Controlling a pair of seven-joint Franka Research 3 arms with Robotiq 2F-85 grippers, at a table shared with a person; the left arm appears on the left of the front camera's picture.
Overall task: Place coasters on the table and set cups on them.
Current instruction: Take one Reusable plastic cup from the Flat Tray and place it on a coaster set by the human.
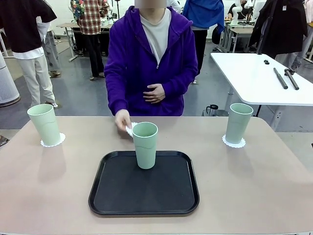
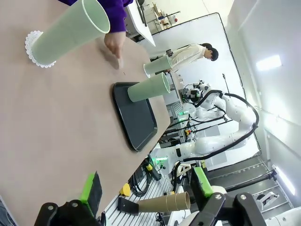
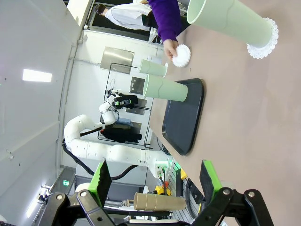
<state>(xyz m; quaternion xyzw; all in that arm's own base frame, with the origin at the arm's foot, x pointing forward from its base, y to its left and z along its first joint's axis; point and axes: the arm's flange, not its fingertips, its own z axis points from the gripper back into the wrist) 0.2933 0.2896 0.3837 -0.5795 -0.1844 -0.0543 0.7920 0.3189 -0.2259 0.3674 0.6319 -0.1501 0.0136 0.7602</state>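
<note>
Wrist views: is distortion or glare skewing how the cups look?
Left wrist view: rolled sideways, wide-angle stretch makes the left cup loom; no glare on the table. Right wrist view: same stretch on the right cup. Front view: even light, soft shadows, tray sharp.

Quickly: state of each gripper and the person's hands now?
Left gripper: open, empty.
Right gripper: open, empty.
Person's lowered hand: holding a coaster.
Person's other hand: against the body, empty.

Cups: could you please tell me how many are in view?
3. The left cup stands on the left coaster, the right cup on the right coaster, the middle cup on the black tray. None seems hidden.
</note>
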